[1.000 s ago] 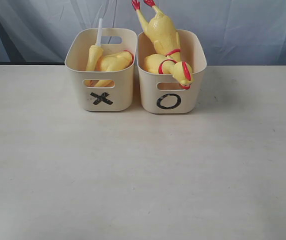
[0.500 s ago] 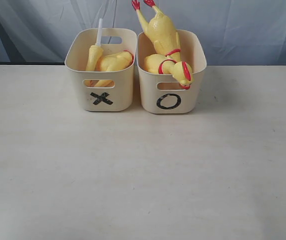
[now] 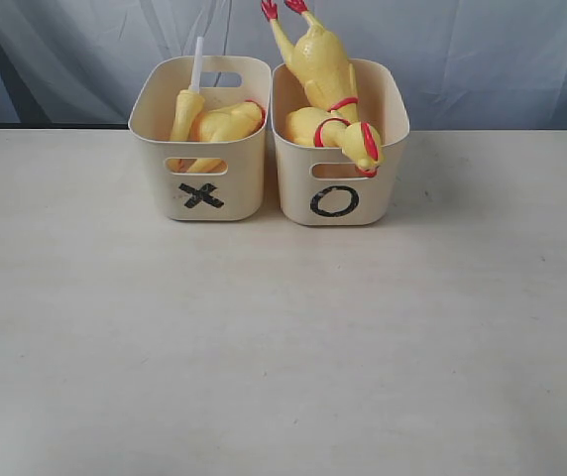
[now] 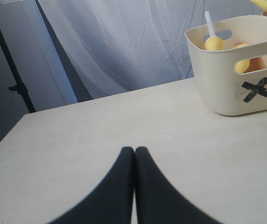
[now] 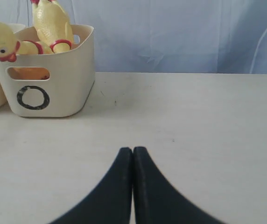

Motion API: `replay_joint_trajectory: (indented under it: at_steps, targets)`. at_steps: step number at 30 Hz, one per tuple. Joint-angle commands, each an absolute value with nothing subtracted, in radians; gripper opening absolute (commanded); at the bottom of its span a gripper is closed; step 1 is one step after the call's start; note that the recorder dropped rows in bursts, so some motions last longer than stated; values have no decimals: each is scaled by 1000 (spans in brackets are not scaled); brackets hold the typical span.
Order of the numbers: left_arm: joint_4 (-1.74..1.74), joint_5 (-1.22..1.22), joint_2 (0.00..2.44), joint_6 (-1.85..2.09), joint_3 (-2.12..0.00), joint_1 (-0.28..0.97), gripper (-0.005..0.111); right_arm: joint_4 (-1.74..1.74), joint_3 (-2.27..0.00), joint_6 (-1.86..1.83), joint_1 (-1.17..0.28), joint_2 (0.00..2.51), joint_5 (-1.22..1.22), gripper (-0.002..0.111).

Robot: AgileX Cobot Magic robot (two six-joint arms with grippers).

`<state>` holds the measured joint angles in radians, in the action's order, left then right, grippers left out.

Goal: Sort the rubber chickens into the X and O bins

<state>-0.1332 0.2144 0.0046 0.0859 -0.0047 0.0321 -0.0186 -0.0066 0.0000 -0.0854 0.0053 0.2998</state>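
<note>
Rubber chickens (image 3: 325, 69) lie in the X bin (image 3: 226, 198) and O bin (image 3: 378, 193), side by side near the far edge of the desk (image 3: 283, 347), with broad surface in front. The left pincer (image 4: 134, 151) and right pincer (image 5: 132, 151) are pressed together.

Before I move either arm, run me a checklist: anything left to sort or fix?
1. Left gripper empty: ok, shut on nothing.
2. Right gripper empty: ok, shut on nothing.
3. X bin filled: ok, neck piece with white tube and body piece inside.
4. O bin filled: ok, chicken inside, feet sticking above the rim, head hanging over the front rim.
5. Stray chickens on the table: ok, none in view.
6. Both bins upright: ok.
</note>
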Motion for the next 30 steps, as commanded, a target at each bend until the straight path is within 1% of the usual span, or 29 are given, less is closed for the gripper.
replay_joint_trajectory:
  at_steps: [1,30]
  targets:
    - [-132,210,0,87,0,32,0,-39,0,-41,-81,0,304,0]
    - [-132,207,0,87,0,32,0,-37,0,-50,-81,0,333,0]
